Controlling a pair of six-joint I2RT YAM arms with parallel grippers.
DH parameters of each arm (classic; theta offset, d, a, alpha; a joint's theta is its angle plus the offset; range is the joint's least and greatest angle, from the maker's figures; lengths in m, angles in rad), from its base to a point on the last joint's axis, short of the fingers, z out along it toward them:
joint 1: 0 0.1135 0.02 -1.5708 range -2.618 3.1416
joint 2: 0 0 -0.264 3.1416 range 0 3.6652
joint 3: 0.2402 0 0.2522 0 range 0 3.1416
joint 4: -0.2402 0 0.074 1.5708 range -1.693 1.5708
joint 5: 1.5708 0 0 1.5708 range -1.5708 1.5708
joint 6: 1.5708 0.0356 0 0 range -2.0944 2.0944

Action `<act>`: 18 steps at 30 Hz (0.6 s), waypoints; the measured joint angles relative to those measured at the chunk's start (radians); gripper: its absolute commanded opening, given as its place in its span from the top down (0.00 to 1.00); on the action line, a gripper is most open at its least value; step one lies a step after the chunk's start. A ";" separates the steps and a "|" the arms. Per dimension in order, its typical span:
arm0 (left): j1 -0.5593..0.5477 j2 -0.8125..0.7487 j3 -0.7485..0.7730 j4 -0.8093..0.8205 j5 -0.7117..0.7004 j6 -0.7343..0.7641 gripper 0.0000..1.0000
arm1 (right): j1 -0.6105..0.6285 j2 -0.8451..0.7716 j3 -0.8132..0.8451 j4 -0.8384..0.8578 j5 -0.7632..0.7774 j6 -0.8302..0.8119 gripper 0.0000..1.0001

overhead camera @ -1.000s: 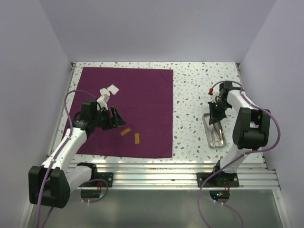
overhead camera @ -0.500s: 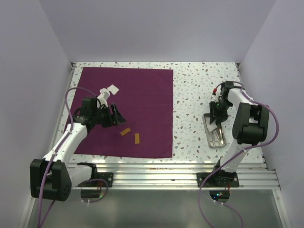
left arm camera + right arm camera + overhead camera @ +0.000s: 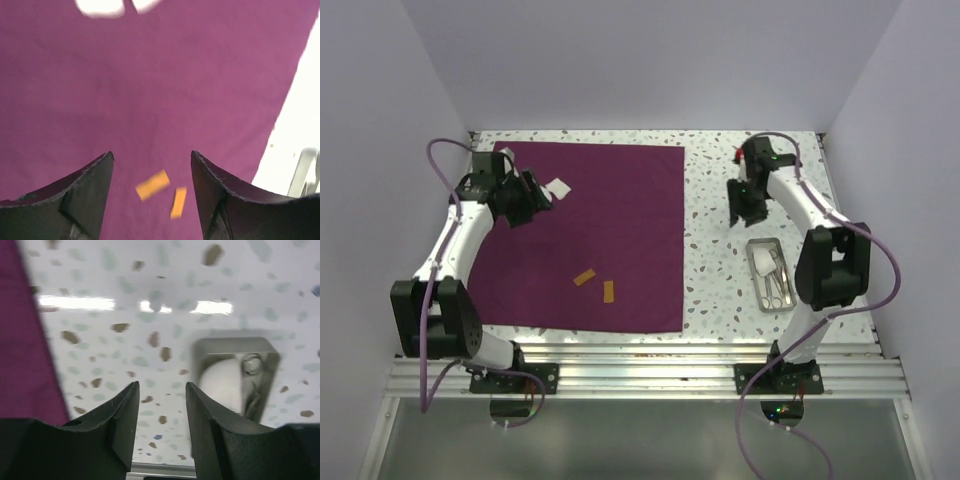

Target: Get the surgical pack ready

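The surgical pack (image 3: 610, 230) lay as 1 flat plum sheet on the left of the worktop (image 3: 715, 260), unfolded, so the step in hand looked like loading it. The left gripper (image 3: 532, 193) hovered with jaws apart and empty over its far-left corner, and the right gripper (image 3: 745, 203), likewise spread and empty, hung just far of the metal tray (image 3: 757, 290). Next, I judged, the white pieces on the cloth needed a grasp by the left gripper — the tray staying put.

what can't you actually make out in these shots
Top view: instruments in the metal tray too small to identify.
Right wrist view: that tray is blurred, contents unclear.
Left wrist view: white pieces cut off by the top edge.
Top view: orange strips too small to tell what they are.
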State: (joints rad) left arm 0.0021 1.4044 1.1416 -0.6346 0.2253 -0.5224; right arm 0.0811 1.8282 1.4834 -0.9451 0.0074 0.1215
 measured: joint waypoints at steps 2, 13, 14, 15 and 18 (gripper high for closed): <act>0.041 0.069 0.056 0.012 -0.010 -0.002 0.36 | 0.079 -0.019 0.035 0.009 -0.027 0.018 0.53; 0.124 0.507 0.251 0.167 -0.048 0.023 0.48 | 0.202 -0.133 0.013 0.051 -0.212 0.078 0.54; 0.130 0.533 0.259 0.175 -0.043 0.029 0.48 | 0.200 -0.134 -0.003 0.052 -0.220 0.078 0.53; 0.139 0.565 0.273 0.187 -0.039 0.039 0.48 | 0.199 -0.134 -0.017 0.051 -0.229 0.078 0.54; 0.164 0.644 0.323 0.231 -0.024 0.079 0.49 | 0.200 -0.134 -0.052 0.050 -0.249 0.077 0.54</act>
State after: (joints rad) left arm 0.1661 2.0487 1.4643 -0.4038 0.2016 -0.4438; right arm 0.2806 1.6939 1.4311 -0.8955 -0.2420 0.1986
